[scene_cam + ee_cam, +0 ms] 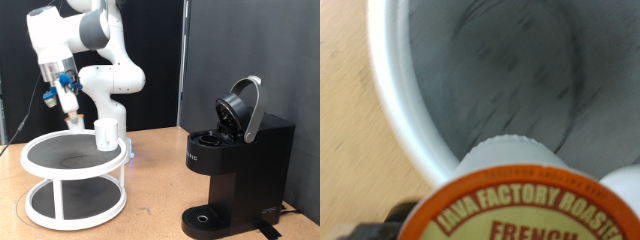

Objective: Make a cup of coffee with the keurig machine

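Nearest your wrist camera you see a coffee pod [525, 205], its orange-rimmed lid printed "JAVA FACTORY ROASTERS" and "FRENCH", filling the lower part of the picture right at the end effector; the fingers themselves are hardly visible there, so you cannot tell whether they are spread or pinching it. Just behind the pod lies the white rim and grey, streaked top of a round stand [395, 90], with bare tan desk [345, 110] beyond the rim. In the exterior view you find the end effector [72, 112] hanging from the white arm just above the far edge of that 2-tier white stand [75, 165], at the exterior view's left. The cup [108, 134], plain white, stands upright on the stand's top tier near its right edge, just beside the end effector and apart from it. Well apart, at the exterior view's right, the keurig machine [235, 175] sits on the desk with its rounded lid already swung up, and its round drip base carries no cup.
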You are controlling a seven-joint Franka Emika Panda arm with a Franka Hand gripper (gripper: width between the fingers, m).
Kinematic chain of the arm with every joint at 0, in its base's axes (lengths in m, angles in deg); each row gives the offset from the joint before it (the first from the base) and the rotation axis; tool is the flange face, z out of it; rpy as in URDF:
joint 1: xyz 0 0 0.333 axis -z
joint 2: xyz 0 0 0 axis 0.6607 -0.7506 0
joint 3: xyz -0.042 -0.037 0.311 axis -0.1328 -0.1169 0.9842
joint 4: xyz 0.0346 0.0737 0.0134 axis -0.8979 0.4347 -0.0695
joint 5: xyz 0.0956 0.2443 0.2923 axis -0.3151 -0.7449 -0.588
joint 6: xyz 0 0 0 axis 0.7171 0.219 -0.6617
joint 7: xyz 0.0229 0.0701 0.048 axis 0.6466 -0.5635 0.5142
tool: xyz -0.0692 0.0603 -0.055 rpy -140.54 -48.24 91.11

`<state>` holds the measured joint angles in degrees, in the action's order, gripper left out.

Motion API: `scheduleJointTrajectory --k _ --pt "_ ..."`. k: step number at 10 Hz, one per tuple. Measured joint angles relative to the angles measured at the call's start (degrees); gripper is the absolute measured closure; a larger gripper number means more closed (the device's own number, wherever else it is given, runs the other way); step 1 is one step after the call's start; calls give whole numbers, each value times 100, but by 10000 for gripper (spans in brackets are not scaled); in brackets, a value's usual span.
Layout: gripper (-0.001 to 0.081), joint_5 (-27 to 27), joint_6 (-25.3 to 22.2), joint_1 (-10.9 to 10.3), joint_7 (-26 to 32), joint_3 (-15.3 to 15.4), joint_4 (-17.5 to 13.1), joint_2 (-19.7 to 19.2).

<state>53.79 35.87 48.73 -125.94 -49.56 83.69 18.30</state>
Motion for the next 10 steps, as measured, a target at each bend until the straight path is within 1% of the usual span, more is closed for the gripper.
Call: scheduleJointTrajectory --k 2,3,4,5,6,7,8,10 --pt "421 -842 -8 -372 134 6 -173 1" --pt "421 -976 -8 -473 -113 92 -228 -13" --pt "421 -980 -8 -479 -402 222 -256 -39" --pt "421 -982 2 -480 -321 204 -249 -38" --pt "421 -1165 -6 -508 -261 170 -251 -38" --pt "421 -1469 -116 -587 -186 135 -289 -38" --pt "421 -1765 -234 -719 -177 131 -380 -46" --pt "421 -2250 -264 -1023 -215 187 -561 -140"
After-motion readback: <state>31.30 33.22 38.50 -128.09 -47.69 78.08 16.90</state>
